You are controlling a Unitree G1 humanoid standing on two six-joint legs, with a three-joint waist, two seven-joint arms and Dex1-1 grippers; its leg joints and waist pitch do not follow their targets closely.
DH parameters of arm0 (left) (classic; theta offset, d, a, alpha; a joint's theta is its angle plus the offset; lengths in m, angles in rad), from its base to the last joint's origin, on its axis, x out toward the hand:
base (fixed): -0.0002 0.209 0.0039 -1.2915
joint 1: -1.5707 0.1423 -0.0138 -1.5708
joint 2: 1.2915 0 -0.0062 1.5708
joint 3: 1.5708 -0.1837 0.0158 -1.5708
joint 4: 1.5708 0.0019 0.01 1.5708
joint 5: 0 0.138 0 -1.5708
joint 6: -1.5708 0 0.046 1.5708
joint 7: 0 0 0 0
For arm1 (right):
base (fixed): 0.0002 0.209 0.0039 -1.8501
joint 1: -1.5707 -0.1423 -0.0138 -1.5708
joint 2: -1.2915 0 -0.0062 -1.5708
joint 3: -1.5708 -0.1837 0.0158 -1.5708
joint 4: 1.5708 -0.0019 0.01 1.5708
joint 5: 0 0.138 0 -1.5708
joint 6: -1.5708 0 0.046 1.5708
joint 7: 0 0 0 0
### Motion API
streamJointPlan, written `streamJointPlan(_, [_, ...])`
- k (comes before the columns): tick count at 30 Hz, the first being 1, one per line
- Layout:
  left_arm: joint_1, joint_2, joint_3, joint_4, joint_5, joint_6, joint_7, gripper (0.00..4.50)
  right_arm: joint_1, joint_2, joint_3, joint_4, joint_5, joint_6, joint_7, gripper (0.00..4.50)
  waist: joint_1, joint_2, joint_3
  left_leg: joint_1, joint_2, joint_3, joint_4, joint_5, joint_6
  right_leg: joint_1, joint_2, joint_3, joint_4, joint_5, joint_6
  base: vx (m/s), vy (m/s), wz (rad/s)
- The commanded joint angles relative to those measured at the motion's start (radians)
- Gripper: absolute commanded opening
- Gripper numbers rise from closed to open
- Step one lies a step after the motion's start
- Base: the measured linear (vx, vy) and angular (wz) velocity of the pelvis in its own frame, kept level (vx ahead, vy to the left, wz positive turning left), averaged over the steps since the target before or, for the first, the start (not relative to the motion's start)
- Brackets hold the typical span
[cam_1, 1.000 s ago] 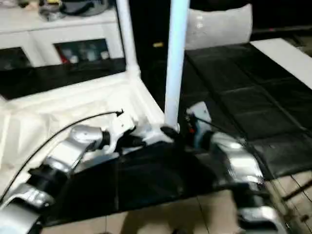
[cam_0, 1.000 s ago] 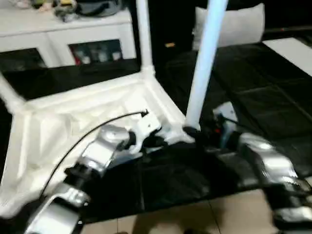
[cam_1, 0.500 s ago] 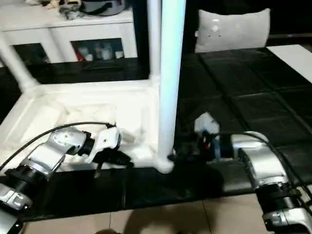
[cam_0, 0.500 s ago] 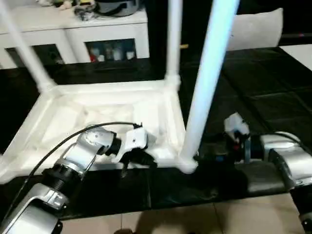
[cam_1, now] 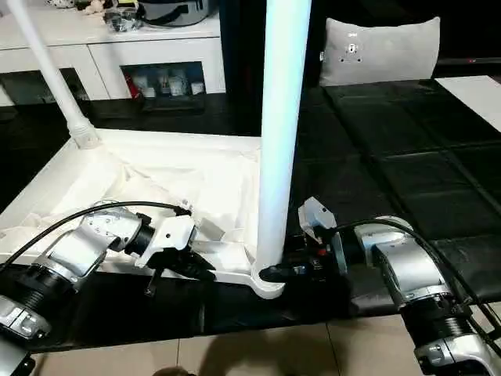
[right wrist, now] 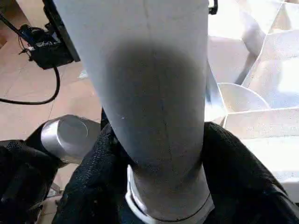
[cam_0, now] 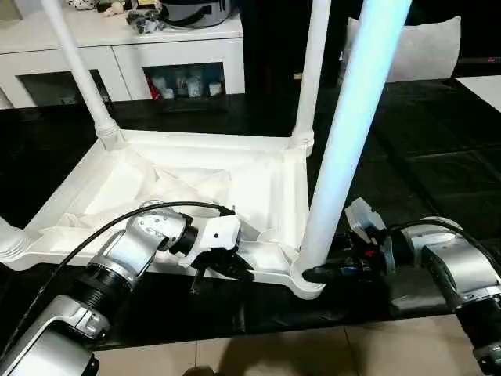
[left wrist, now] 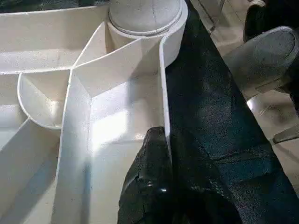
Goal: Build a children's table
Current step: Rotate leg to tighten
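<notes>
On the black mat at centre, the tabletop [cam_0: 196,184] lies upside down with its ribbed underside up. From the head view I count legs standing in sockets: one at about 11 o'clock [cam_0: 78,66], one at 1 o'clock [cam_0: 311,70], and the near leg [cam_0: 348,149] at about 4 o'clock of the tabletop, rising out of the near right corner socket [cam_0: 305,278]. At 9 o'clock a socket stub [cam_0: 9,239] sits at the frame edge — I cannot tell whether a leg is in it.

My left gripper [cam_0: 227,266] is at the near rim of the tabletop, fingers pressed together and pinching that rim wall, as the wrist view shows [left wrist: 161,186]. My right gripper [cam_1: 286,270] is at the base of the near leg, one finger on each side of the tube [right wrist: 154,93], just above the socket collar; they hug it closely, but I cannot tell if they're clamped tight.

Progress, as I judge it: most of the build is done — three legs upright, the near one seemingly seated or nearly so. What's left looks like confirming this leg is pushed fully home, checking the 9 o'clock corner, then flipping the table onto its legs. White cabinet [cam_0: 117,55] sits behind at 12 o'clock, not part of the job.
</notes>
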Motion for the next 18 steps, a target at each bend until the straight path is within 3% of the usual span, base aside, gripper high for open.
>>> streamJointPlan(1, [0.007,-0.006,0.003,-0.057,-0.035,0.0,-0.033,0.0,0.011,0.008,0.002,-0.032,0.038,0.03,0.014,1.98,-0.005,-0.021,-0.071,0.004,0.021,0.006,-0.068,-0.179,0.085,0.06,-0.055,0.051,-0.073,-0.431,-0.103,0.0,0.0,0.0])
streamJointPlan(5, [0.016,-0.011,0.015,-0.066,-0.05,0.03,-0.024,0.0,0.031,0.013,-0.004,-0.061,0.063,0.054,0.009,1.97,-0.005,-0.02,-0.072,0.002,0.023,0.005,-0.069,-0.174,0.088,0.06,-0.054,0.052,-0.07,-0.412,-0.109,0.0,0.0,0.0])
streamJointPlan(8, [0.03,-0.033,0.043,-0.098,-0.071,0.126,0.034,0.0,0.068,0.075,-0.031,-0.095,0.071,0.111,-0.12,1.96,-0.008,-0.017,-0.069,0.002,0.023,0.006,-0.071,-0.175,0.082,0.059,-0.053,0.053,-0.073,-0.42,-0.106,0.0,0.0,0.0])
streamJointPlan(11, [0.033,-0.041,0.05,-0.108,-0.072,0.163,0.06,0.0,0.072,0.102,-0.04,-0.092,0.061,0.13,-0.184,1.96,-0.017,-0.02,-0.063,0.006,0.011,0.007,-0.068,-0.212,0.062,0.056,-0.052,0.043,-0.087,-0.514,-0.073,0.0,0.0,0.0])
streamJointPlan(12, [0.036,-0.057,0.056,-0.118,-0.068,0.194,0.095,0.0,0.058,0.146,-0.055,-0.059,0.034,0.149,-0.283,1.96,-0.021,-0.01,-0.06,0.007,0.008,0.006,-0.068,-0.228,0.059,0.055,-0.051,0.04,-0.091,-0.542,-0.063,0.0,0.0,0.0])
streamJointPlan(13, [0.038,-0.077,0.064,-0.122,-0.061,0.22,0.137,0.0,0.044,0.187,-0.069,-0.027,0.006,0.157,-0.379,1.96,-0.035,-0.011,-0.054,0.01,0.005,0.005,-0.069,-0.257,0.045,0.051,-0.05,0.034,-0.102,-0.589,-0.045,0.0,0.0,0.0])
streamJointPlan(14, [0.037,-0.101,0.071,-0.125,-0.057,0.25,0.178,0.0,0.028,0.232,-0.086,0.001,-0.009,0.174,-0.469,1.96,-0.053,-0.015,-0.051,0.008,-0.002,0.001,-0.065,-0.295,0.029,0.056,-0.048,0.018,-0.112,-0.643,-0.012,0.0,0.0,0.0])
streamJointPlan(15, [0.034,-0.134,0.081,-0.128,-0.052,0.291,0.236,0.0,0.01,0.287,-0.109,0.03,-0.022,0.197,-0.581,1.96,-0.078,-0.007,-0.045,0.013,-0.002,-0.003,-0.063,-0.338,0.014,0.051,-0.045,0.003,-0.125,-0.681,0.015,0.0,0.0,0.0])
streamJointPlan(16, [0.033,-0.139,0.083,-0.127,-0.052,0.295,0.245,0.0,0.006,0.294,-0.112,0.034,-0.024,0.2,-0.596,1.96,-0.092,-0.006,-0.048,0.017,-0.006,-0.007,-0.058,-0.358,0.009,0.054,-0.047,-0.011,-0.133,-0.69,0.027,0.0,0.0,0.0])
streamJointPlan(17, [0.026,-0.165,0.09,-0.119,-0.049,0.316,0.285,0.0,-0.01,0.329,-0.128,0.058,-0.032,0.211,-0.672,1.96,-0.114,0.003,-0.048,0.015,-0.002,-0.016,-0.059,-0.396,0.011,0.068,-0.045,-0.03,-0.142,-0.693,0.06,0.0,0.0,0.0])
streamJointPlan(18, [0.012,-0.199,0.097,-0.103,-0.043,0.339,0.335,0.0,-0.036,0.376,-0.151,0.096,-0.049,0.223,-0.781,1.96,-0.126,0.01,-0.048,0.021,0.009,-0.021,-0.064,-0.427,0.018,0.069,-0.047,-0.032,-0.144,-0.664,0.054,0.0,0.0,0.0])
